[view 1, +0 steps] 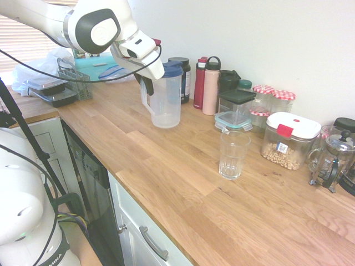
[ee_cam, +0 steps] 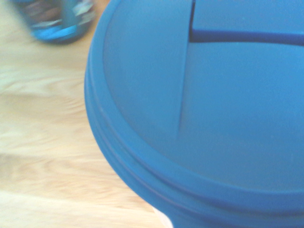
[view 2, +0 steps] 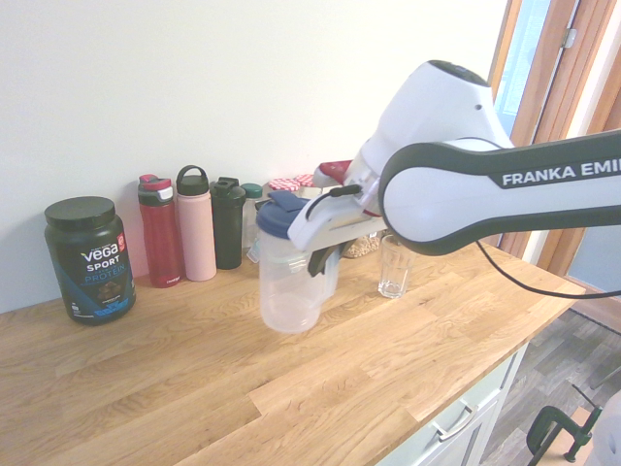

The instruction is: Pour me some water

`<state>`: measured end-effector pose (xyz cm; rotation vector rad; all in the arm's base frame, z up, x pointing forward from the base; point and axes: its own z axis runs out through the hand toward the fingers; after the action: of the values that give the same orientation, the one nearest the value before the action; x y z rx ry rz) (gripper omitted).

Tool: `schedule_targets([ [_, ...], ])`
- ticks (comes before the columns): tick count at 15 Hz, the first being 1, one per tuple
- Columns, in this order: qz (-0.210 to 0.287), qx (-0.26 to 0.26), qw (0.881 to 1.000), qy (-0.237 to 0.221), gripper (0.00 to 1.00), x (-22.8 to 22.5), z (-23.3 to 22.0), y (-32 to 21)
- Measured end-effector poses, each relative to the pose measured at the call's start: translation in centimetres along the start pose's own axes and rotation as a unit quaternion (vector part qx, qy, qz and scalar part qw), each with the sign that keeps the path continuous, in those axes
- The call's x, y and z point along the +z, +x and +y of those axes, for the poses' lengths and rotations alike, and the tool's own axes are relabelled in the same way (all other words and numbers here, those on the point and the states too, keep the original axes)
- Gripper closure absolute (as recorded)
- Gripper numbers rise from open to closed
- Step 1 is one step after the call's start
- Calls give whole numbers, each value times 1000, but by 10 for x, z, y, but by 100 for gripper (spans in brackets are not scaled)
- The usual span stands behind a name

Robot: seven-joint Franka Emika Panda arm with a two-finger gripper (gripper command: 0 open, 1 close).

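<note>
Worktop: pale oak planks, running from the window end at the left to the jars at the right; white cupboard fronts below its near edge.
Storage boxes: stacked dark trays with clear lids, far left, by the window.
Arm: white, entering from the upper left of the first exterior view and reaching down over the pitcher.
Gripper: dark fingers drawn together on the pitcher's handle, at the side nearer the window.
Pitcher: clear plastic with a blue lid; held upright. In the second exterior view its base looks just clear of the wood, though blur leaves this uncertain. The lid fills most of the wrist view.
Protein tub: black, against the wall just behind the pitcher; labelled "Vega Sport" in the second exterior view.
Bottles: red and pink, side by side at the wall, right of the tub.
Glass: empty ribbed tumbler, upright on bare wood, well apart from the pitcher, towards the right.
Canister: clear, white lid with red clip, pale pulses inside; right of the glass.
French press: far right, near the wall.
</note>
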<state>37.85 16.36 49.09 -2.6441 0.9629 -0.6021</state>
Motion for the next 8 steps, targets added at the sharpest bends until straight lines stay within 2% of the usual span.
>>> schedule_targets([
  [8, -19, -46, 999, -6, 100, 57, -17, 3],
])
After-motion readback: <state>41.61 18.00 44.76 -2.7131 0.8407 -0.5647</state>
